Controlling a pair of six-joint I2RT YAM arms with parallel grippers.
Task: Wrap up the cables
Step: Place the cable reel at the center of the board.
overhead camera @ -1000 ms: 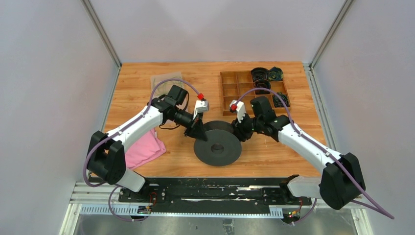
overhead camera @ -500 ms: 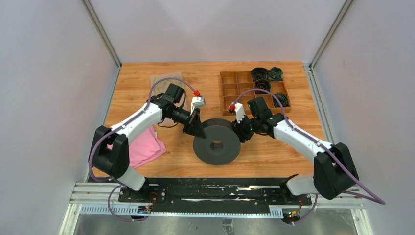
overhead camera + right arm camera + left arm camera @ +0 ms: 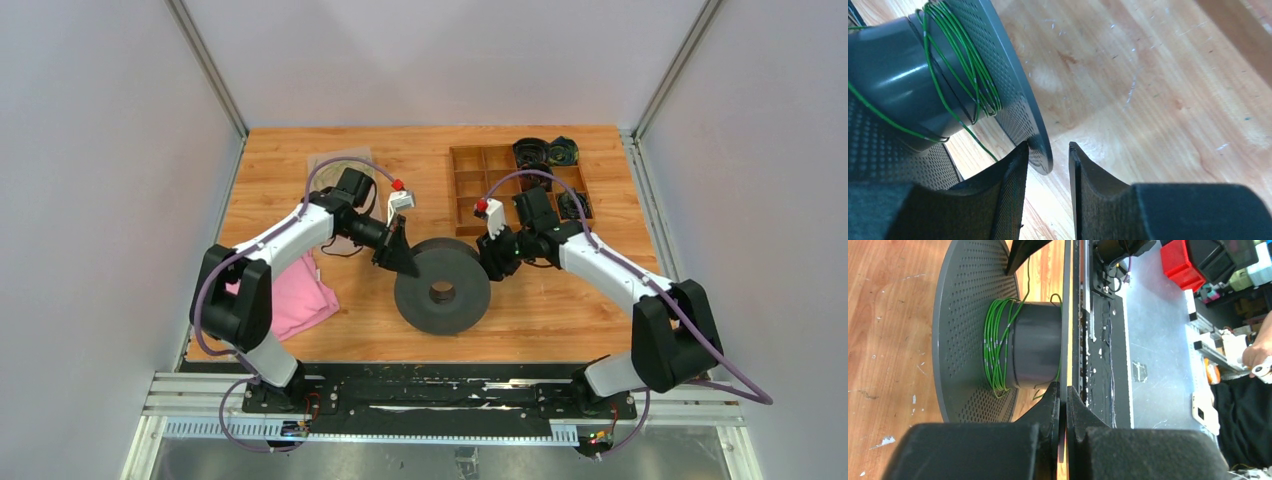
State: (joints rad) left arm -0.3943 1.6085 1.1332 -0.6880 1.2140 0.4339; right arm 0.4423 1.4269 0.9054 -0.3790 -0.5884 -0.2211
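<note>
A big dark grey spool (image 3: pixel 441 291) stands tilted up on its rim mid-table, its hole facing the front. Thin green cable (image 3: pixel 997 347) is wound in several loose turns round the hub, next to the perforated flange (image 3: pixel 965 305). My left gripper (image 3: pixel 400 256) is at the spool's left side; in the left wrist view it (image 3: pixel 1064 396) is shut on the thin edge of the other flange. My right gripper (image 3: pixel 491 264) is at the spool's right side. In the right wrist view it (image 3: pixel 1048 152) is open, with the flange rim (image 3: pixel 1044 159) between the jaws, against the left finger. The cable (image 3: pixel 965 55) shows there too.
A wooden compartment tray (image 3: pixel 468 187) at the back right holds black coils (image 3: pixel 531 153). A pink cloth (image 3: pixel 296 306) lies at the left by the left arm. A clear bag (image 3: pixel 334 164) lies at the back left.
The spool was already up on its rim and has only tipped back a little. Both grippers moved only a little with it.
</note>
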